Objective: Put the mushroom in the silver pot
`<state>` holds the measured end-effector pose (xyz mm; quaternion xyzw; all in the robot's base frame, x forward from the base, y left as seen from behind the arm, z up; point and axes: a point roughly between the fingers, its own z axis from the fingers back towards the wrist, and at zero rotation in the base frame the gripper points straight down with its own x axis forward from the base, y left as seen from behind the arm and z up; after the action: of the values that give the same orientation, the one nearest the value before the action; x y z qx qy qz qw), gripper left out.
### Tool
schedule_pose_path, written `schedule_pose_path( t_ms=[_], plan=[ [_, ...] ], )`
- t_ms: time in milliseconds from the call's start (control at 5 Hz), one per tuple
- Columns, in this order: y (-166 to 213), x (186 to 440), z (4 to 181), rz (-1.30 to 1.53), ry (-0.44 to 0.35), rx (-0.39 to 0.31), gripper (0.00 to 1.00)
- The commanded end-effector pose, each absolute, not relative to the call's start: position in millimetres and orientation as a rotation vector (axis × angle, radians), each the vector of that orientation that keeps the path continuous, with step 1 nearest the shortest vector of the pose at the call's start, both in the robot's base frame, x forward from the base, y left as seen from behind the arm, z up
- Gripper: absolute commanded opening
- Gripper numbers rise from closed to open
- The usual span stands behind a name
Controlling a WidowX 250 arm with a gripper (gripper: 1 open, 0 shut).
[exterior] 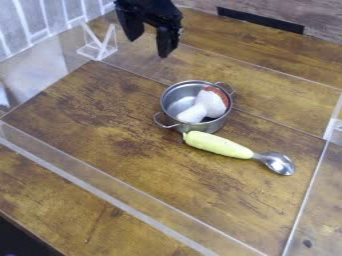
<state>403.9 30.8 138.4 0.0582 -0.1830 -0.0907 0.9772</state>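
Lumpy white mushroom [195, 111] inside shiny round pot [173, 102]

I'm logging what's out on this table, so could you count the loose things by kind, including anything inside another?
Pots: 1, the silver pot
Mushrooms: 1, the white mushroom, in the pot
Spoons: 1, with a yellow-green corn-like handle
Total: 3

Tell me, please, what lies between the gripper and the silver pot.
Only bare wooden tabletop shows between the open gripper and the pot in the camera view.
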Motion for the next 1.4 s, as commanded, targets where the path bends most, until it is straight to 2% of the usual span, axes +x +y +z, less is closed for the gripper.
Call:
schedule_pose_path(
  t_ms=[0, 200, 600, 1200],
  plan=[
    [42.7, 403.6, 156.2, -0.182, -0.426, 0.131, 1.00],
    [51.8, 409.3, 152.8, -0.202, -0.428, 0.148, 1.00],
    [68.0, 418.8, 157.4, -0.268, -0.441, 0.177, 1.00],
    [84.1, 444.4, 148.3, -0.328, -0.452, 0.147, 1.00]
  ],
)
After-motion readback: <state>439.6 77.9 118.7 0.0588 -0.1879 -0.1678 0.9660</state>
